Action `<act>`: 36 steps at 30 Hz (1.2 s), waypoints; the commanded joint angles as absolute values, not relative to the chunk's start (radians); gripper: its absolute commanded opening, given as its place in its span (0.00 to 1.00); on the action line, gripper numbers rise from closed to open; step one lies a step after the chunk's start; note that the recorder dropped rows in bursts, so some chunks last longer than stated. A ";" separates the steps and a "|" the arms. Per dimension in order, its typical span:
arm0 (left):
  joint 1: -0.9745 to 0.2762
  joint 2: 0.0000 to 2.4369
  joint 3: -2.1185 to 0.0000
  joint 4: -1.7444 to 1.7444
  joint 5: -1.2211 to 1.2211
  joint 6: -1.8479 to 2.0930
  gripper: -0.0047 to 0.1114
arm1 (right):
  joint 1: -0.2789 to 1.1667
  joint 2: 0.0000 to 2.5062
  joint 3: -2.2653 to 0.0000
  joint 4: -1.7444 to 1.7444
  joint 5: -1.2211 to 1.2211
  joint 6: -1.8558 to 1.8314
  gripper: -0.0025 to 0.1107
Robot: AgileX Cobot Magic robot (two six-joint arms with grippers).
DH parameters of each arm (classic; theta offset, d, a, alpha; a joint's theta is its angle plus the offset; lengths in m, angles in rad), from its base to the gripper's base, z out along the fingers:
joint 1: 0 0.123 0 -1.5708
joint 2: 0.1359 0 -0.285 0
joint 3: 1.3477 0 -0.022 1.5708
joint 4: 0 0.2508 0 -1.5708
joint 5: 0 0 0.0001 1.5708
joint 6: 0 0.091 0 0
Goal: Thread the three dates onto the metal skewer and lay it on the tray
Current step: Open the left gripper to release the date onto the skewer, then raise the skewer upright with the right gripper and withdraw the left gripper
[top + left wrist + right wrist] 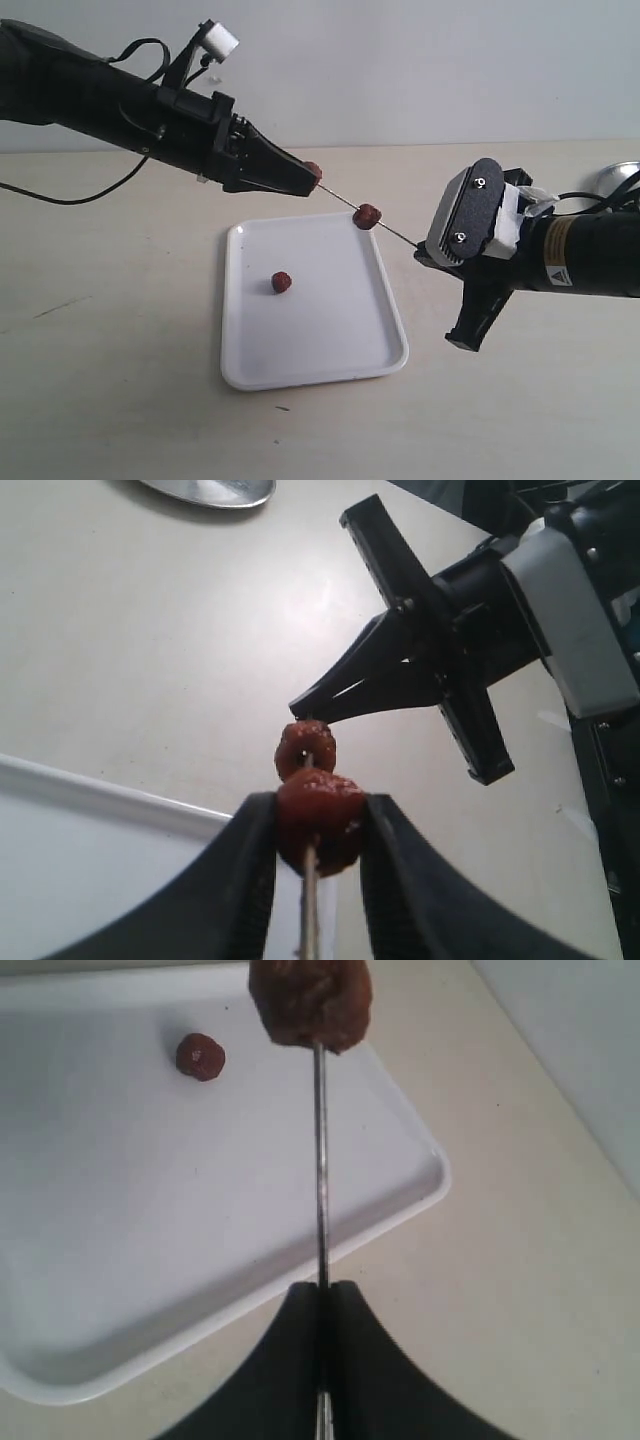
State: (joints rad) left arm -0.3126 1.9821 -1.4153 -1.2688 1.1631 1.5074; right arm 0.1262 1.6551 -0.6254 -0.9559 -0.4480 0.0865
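Black fingers (240, 880) of my left hand (308, 180) are closed partway around the held date (320, 810), one pressing on each side of the wrinkled red-brown fruit. The metal skewer (320, 1160) runs through this date, and a short piece of the thin grey rod shows in the gap between my fingers, on my side of the fruit.

Just beyond my left fingertips, further along the rod, sits the second date (367, 215), already threaded and clear of both hands. Past it the rod slants down to my right hand (321, 1295), whose jaws are pressed together on the skewer's far end and clamp it with no gap visible. The two hands face each other tip to tip, with the rod stretched between them in the air.

Below the rod and between the hands lies the white tray (330, 330), flat on the pale surface (120, 400). The third date (281, 282) rests loose on the tray floor, under my left hand and well apart from the skewer. Behind my right hand, at the edge of the surface, part of a round silver dish (620, 180) is visible.
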 commanded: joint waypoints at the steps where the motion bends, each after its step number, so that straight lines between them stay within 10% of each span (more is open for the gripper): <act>1: -0.351 1.978 -1.421 -1.242 1.175 1.510 0.30 | 0.128 1.651 -0.627 -0.939 -0.511 0.124 0.02; 6: -0.360 1.978 -1.421 -1.205 1.162 1.504 0.34 | 0.128 1.651 -0.627 -0.943 -0.526 0.132 0.02; 12: -0.358 1.978 -1.421 -1.206 1.116 1.502 0.64 | 0.128 1.651 -0.627 -0.944 -0.519 0.132 0.02; 36: -0.112 1.921 -1.421 -1.232 1.151 1.517 0.65 | 0.128 1.651 -0.627 -0.907 -0.451 0.134 0.02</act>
State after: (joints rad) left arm -0.1369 1.9368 -1.4172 -1.2072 1.1460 1.5117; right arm 0.1334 1.6524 -0.6320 -0.9233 -0.4811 0.1240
